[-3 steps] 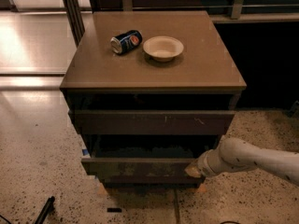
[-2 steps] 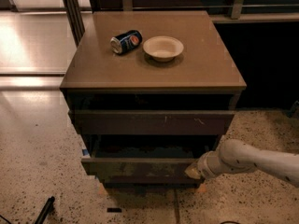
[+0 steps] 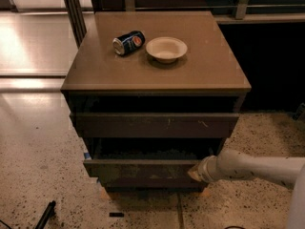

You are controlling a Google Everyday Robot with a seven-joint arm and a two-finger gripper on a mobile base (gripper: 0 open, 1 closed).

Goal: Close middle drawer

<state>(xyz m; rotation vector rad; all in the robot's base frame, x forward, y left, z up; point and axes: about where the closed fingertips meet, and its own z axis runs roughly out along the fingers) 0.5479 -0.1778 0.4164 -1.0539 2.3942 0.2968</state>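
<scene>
Looking at the cabinet (image 3: pixel 71 106), you see three drawers stacked one over the other. The middle drawer (image 3: pixel 143 168) is the second one down. It sits pulled out toward the near side, so you can look down into its dark inside. It is long and flat, and its long side runs from left to right. Its plain front faces the near side. The top drawer (image 3: pixel 155 125) above it is taller and is shut. The lowest drawer (image 3: pixel 152 182) shows as a thin strip just under the middle one.

There is one arm (image 3: pixel 252 168), pale and round, coming in from the right. Its one hand (image 3: pixel 193 173) is at the right end of the middle drawer's front, right up against it. The hand is together.

On the counter (image 3: pixel 190 78) there are two things. One blue can (image 3: pixel 128 42) lies on its side at the far left. One pale bowl (image 3: pixel 166 49) stands just to the right of it, close by but not touching.
</scene>
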